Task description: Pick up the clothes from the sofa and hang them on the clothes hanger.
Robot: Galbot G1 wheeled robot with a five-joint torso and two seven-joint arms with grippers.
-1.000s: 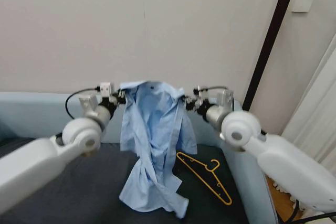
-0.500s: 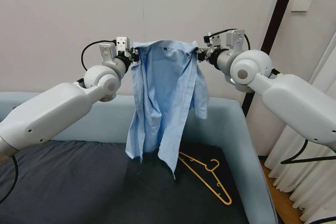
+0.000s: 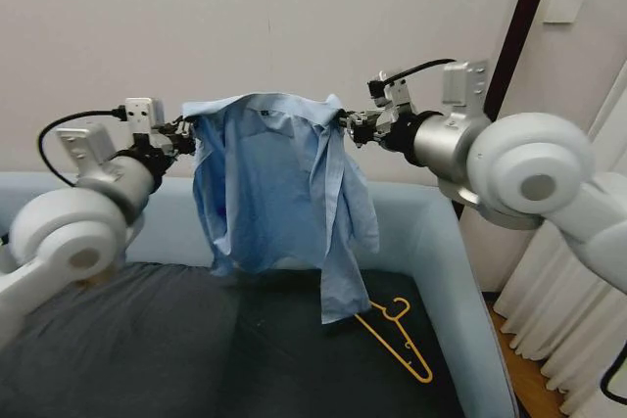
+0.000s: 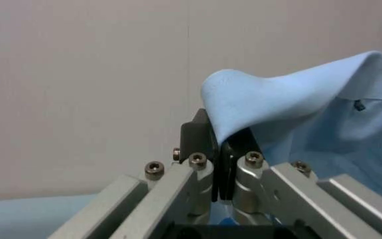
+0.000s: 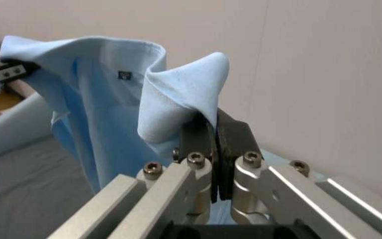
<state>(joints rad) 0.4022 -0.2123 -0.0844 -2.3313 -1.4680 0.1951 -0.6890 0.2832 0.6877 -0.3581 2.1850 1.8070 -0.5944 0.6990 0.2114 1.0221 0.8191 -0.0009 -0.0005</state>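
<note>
Holds a light blue shirt (image 3: 260,193) up in front of the pale wall (image 3: 147,26), stretched by its shoulders between two raised arms. Reaches in from the left of the head view with the left arm, bent at the elbow and angled upward, ending in the left gripper (image 3: 186,130) at one shoulder of the garment. Pinches a peaked fold of cloth there between black pads (image 4: 194,137) pressed flat together, seen close up from the left wrist. Mirrors this on the other side with the right arm, coming in from the right at about the same height, with the wrist turned inward toward the fabric. Clamps the other shoulder in the right gripper (image 3: 345,127), again squeezed tight on a raised fold of cloth. Lets the shirt hang collar-up and open at the front, before the back of the pale blue sofa (image 3: 446,271) and above its dark seat cushion (image 3: 127,340), drooping lowest on the right side. Leaves a yellow clothes hanger (image 3: 397,335) lying flat on the cushion near the sofa's right end, just beside the lowest hem; cannot tell whether touching. Takes in a black rack pole (image 3: 509,56) slanting up at the far right, beside white curtains (image 3: 578,310)
</note>
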